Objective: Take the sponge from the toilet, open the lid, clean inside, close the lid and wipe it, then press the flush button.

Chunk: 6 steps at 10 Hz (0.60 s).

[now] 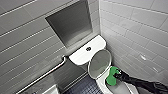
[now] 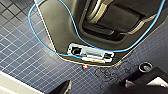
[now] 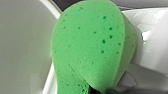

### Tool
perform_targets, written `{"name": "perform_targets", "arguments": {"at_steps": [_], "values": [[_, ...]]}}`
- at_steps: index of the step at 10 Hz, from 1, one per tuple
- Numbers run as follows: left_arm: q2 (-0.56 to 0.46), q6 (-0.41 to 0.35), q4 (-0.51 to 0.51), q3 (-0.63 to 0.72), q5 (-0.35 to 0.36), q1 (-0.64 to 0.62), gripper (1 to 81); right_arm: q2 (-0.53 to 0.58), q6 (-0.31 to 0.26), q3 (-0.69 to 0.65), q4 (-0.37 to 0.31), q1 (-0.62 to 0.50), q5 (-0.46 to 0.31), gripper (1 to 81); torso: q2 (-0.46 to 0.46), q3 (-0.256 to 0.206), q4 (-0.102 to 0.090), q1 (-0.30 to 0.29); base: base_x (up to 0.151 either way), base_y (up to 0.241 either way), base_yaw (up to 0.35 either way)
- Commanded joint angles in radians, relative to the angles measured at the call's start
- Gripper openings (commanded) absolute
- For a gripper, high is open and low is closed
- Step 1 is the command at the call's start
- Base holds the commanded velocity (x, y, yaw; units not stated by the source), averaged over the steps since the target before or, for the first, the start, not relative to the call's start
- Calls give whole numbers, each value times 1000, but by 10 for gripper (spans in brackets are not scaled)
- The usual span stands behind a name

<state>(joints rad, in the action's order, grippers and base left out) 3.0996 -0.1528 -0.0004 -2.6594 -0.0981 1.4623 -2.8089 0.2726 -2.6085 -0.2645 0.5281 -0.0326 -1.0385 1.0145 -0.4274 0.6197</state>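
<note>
The white toilet (image 1: pixel 117 87) stands in the corner with its oval lid (image 1: pixel 99 64) raised against the tank. On the tank top sits the dark flush button (image 1: pixel 88 49). My right gripper (image 1: pixel 117 75) reaches in from the right, shut on the bright green sponge (image 1: pixel 111 77), which rests at the bowl's rim just below the lid. In the right wrist view the sponge (image 3: pixel 92 47) is bent against the white ceramic of the bowl (image 3: pixel 22 50). My left gripper (image 2: pixel 96 86) hangs open over the dark blue floor tiles, holding nothing.
A metal grab rail (image 1: pixel 47 73) runs along the left wall. A recessed niche (image 1: pixel 71 22) sits above the tank. The tiled right wall (image 1: pixel 140 37) stands close beside the toilet. The robot's dark base with a blue cable (image 2: pixel 50 47) is over the floor.
</note>
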Motion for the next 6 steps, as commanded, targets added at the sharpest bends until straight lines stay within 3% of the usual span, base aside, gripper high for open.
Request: {"name": "perform_targets", "arguments": {"at_steps": [1, 3, 5, 6], "values": [[-19, -1, -3, -7, -94, 34, 811, -105, 7, -182, -19, -99, -66, 10, 0, 0, 0, 0, 0, 0, 0], [-16, -1, 2, -7, -94, 34, 811, 48, 13, 35, -16, -41, -43, 10, 0, 0, 0, 0, 0, 0, 0], [-13, -1, 3, -7, -94, 34, 811, 197, 36, 255, -15, 1, 66, 10, 0, 0, 0, 0, 0, 0, 0], [-13, -1, 3, -7, -94, 34, 811, 243, 40, 309, -16, 22, 77, 10, 0, 0, 0, 0, 0, 0, 0]]}}
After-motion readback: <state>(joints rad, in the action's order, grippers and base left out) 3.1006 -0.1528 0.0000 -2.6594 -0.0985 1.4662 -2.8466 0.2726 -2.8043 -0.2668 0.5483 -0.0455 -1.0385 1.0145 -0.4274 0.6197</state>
